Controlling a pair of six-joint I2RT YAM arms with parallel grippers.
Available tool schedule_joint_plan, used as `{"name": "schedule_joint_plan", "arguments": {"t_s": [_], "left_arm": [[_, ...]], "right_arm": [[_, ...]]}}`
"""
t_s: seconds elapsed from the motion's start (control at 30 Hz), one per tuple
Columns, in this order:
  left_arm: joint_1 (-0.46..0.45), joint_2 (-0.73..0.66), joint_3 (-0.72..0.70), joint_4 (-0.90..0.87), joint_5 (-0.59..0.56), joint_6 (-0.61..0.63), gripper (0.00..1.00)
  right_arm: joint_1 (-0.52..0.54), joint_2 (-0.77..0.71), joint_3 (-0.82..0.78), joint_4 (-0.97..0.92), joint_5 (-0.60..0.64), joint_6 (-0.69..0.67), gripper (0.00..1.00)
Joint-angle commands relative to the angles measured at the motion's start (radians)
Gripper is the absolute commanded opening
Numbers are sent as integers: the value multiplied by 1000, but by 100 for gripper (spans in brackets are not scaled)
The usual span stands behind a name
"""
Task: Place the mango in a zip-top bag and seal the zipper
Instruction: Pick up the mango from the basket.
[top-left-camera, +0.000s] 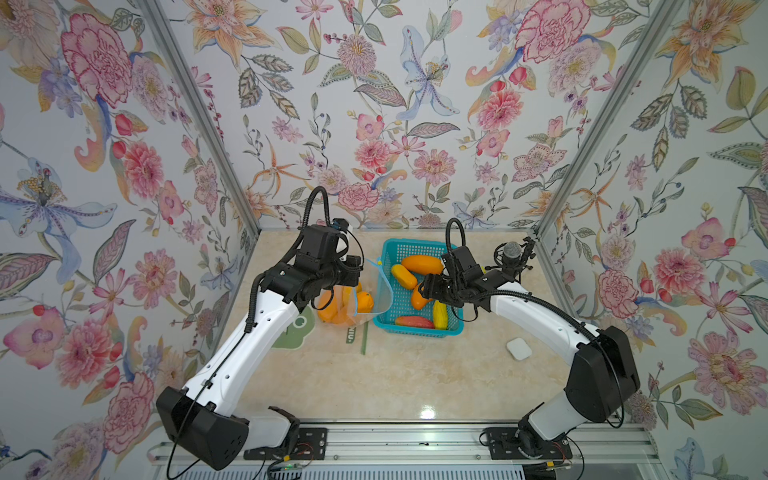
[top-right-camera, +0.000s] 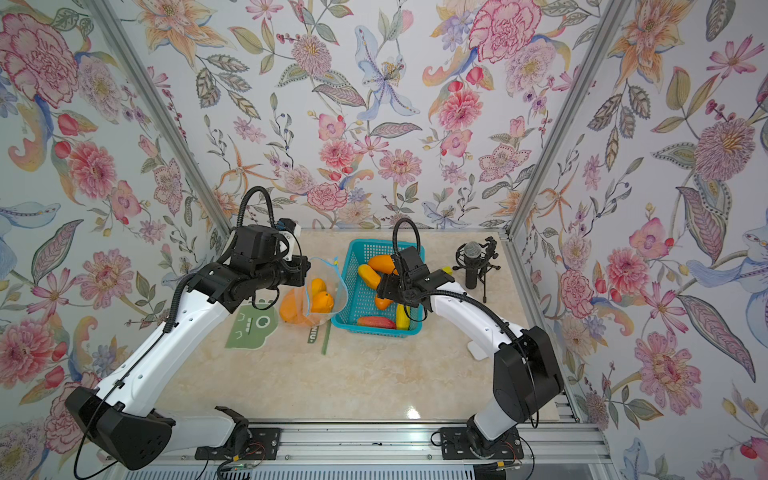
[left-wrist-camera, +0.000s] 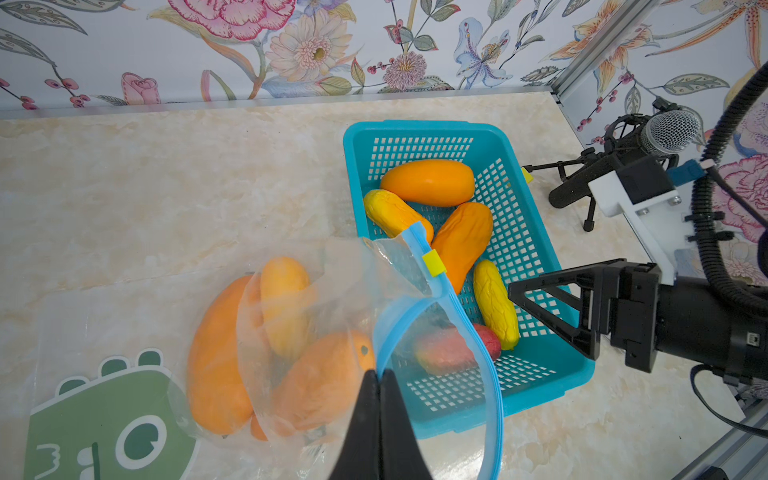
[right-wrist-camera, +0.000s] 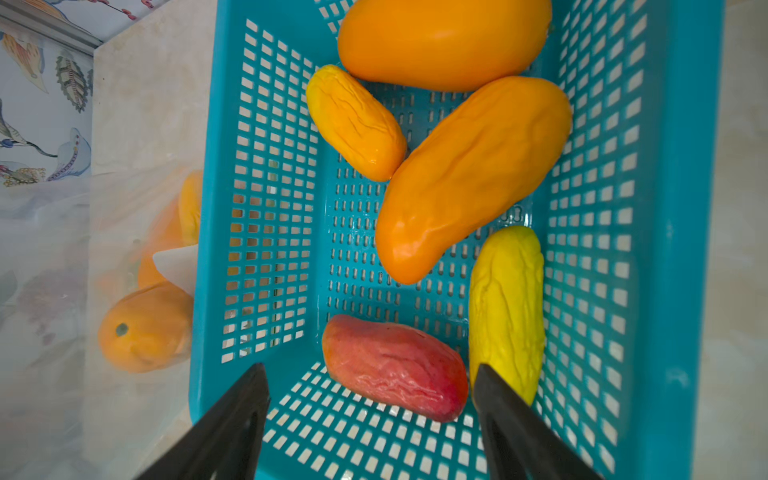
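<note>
beige marbled tabletop (top-left-camera: 395, 374), floral wallpaper (top-left-camera: 374, 104) all round. wrinkled orange, yellow and red mangoes (right-wrist-camera: 469, 178) lie in the blue basket (top-left-camera: 415, 329), right of the zip-top bag (left-wrist-camera: 353, 270), whose rim the left gripper (left-wrist-camera: 379, 376) pinches; right gripper (right-wrist-camera: 370, 370) spread wide above them.

Looks like a robotics lab test booth, not a home. Closed in on three sides by flowered wallpaper panels (top-left-camera: 374, 124) held in bare aluminium posts (top-left-camera: 195, 104). Marble-look tabletop (top-left-camera: 395, 374) with two robot arms (top-left-camera: 249, 340) bolted on an aluminium rail (top-left-camera: 415, 440) at the front edge, loose wires (top-left-camera: 299, 451) near the bases. Also a microphone (top-right-camera: 473, 250) on a small stand.
</note>
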Motion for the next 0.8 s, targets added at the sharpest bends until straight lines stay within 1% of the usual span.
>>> {"name": "schedule_joint_plan", "arguments": {"t_s": [0.0,0.5,0.77], "left_arm": [[11,-25,-19,17,12,-9,0],[11,-30,-27,19,23,-13,0],[11,-39,-27,15,13,-8,0]], "right_arm": [[-12,38,32,-28,10,38,77],[-43,190,89,-31,88,64,77],[-31,232,114,-132,159,52,73]]}}
